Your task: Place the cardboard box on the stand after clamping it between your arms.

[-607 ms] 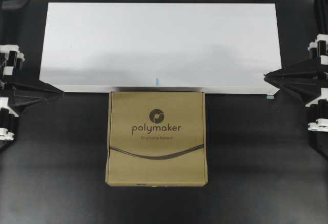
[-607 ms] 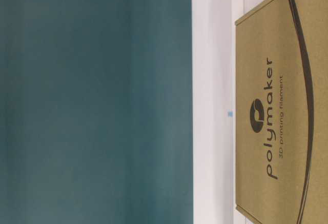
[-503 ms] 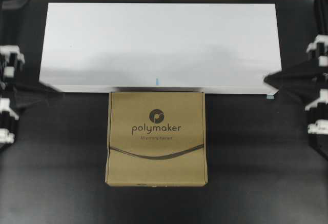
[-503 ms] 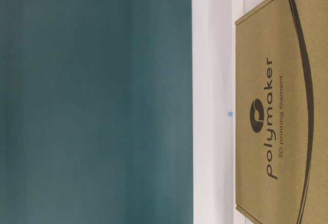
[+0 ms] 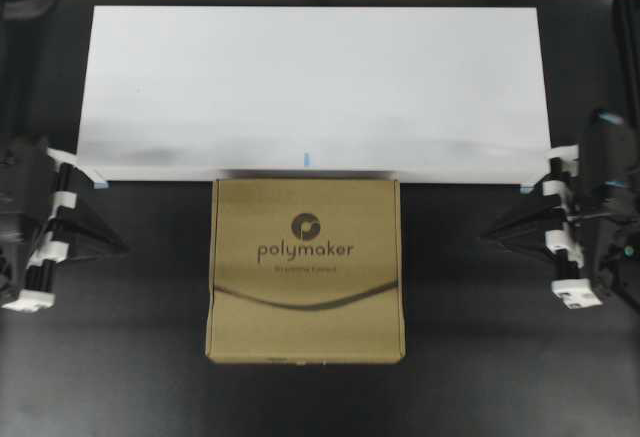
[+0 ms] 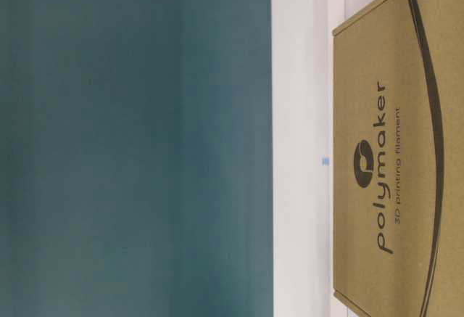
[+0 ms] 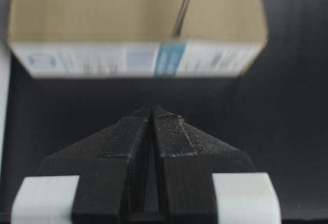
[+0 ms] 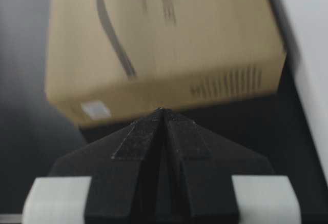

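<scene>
Left pincer (image 7: pixel 152 108) closed, cardboard box (image 7: pixel 137 8) blurred, cropped

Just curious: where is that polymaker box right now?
Overhead, the cardboard box lies mid-table, just below the white stand.

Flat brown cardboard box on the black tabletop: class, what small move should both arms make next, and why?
Probably bring both shut end effectors inward until they meet the box's sides. The flat brown cardboard box lies on the tabletop just in front of the low white stand, while the left end effector and right end effector point at it with gaps on both sides.
</scene>
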`<state>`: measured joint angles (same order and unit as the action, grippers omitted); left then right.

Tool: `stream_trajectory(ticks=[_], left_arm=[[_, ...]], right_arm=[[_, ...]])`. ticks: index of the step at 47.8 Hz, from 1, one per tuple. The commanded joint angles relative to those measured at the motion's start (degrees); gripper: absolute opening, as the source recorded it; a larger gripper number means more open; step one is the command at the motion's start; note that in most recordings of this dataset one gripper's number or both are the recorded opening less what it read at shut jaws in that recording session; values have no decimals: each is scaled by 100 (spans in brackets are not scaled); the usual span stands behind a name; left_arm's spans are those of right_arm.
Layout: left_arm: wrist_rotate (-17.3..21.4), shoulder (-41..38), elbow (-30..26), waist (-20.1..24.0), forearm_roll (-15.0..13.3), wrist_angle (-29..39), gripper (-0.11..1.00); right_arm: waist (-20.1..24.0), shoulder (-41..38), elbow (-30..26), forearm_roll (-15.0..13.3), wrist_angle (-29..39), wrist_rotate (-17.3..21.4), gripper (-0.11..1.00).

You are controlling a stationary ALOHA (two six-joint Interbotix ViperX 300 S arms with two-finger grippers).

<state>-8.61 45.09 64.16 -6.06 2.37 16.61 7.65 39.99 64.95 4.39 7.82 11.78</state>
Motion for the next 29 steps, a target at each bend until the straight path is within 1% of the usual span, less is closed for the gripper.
stream_trajectory(ticks=[1,7,11,13,16,19,21,22,24,27,29], left_arm=[[35,-378,-149,-26,18,35,1],[26,-800,-202,-26,18,44,1],[9,-1081,-255,-26,26,26,5],[9,-1195,-255,-26,18,26,10],[-35,-1380,-246,-26,18,26,23],[-35,-1564,-255,-26,26,26,40],[-44,-1679,-299,-26,18,-9,53],[-62,-1731,-316,-26,18,-26,61],[-70,-1872,-378,-26,18,-88,72],[-97,-2065,-413,-26,26,-176,84],[-114,-2215,-422,-26,18,-255,87]], right_arm=[[105,-387,-105,-44,158,53,0],[123,-1002,-316,-114,659,53,0],[132,-1362,-483,-114,940,53,0],[132,-1521,-562,-114,1037,44,1],[132,-1758,-650,-114,1125,9,6],[132,-1995,-756,-114,1143,9,19],[141,-2118,-809,-114,1151,9,30],[141,-2180,-835,-114,1169,9,38],[158,-2285,-879,-114,1169,0,50],[202,-2443,-932,-123,1134,-9,67],[229,-2575,-976,-158,1072,-9,77]])
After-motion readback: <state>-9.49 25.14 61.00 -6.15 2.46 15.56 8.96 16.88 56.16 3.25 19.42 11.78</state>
